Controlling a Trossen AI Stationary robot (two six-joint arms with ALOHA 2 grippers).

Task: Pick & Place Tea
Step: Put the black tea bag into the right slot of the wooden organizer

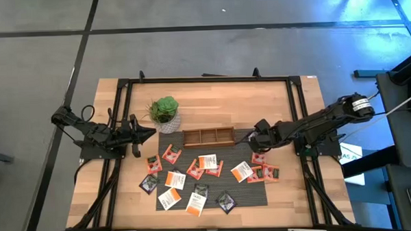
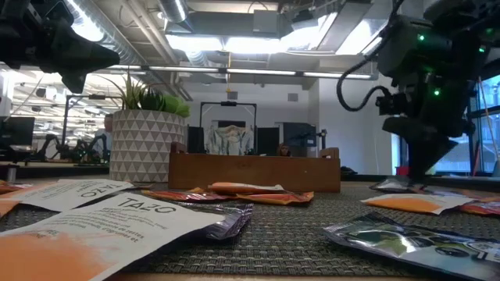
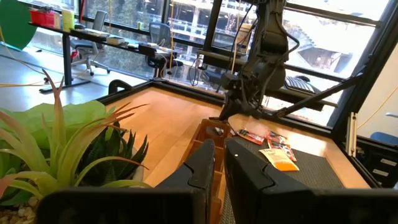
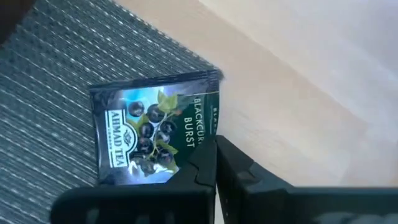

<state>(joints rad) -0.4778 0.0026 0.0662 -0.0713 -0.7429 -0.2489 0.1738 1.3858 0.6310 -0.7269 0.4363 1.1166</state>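
Two dark robot arms reach over a wooden table (image 1: 211, 91) from either side. A grey woven mat (image 1: 215, 197) lies on the near half of the table, and many tea sachets (image 1: 194, 181) are scattered flat across it: orange-red ones, white ones with orange print, and a few dark ones. A brown wooden tray (image 1: 208, 136) with three compartments sits at the far edge of the mat, and none of the sachets in view lie inside it. A small green potted plant (image 1: 166, 114) in a patterned white pot stands just left of the tray.

The right gripper (image 1: 259, 144) is low over the mat's right side, just past the tray's right end. Its two fingers are clenched together right beside a dark sachet (image 4: 152, 134), printed with berries and the words "Blackcurrant Burst", which lies at the mat's border beside bare wood.

The left gripper (image 1: 146, 133) hangs above the table's left side, beside the plant and away from the sachets. Its fingers are nearly closed with only a thin gap between them, and they hold nothing.
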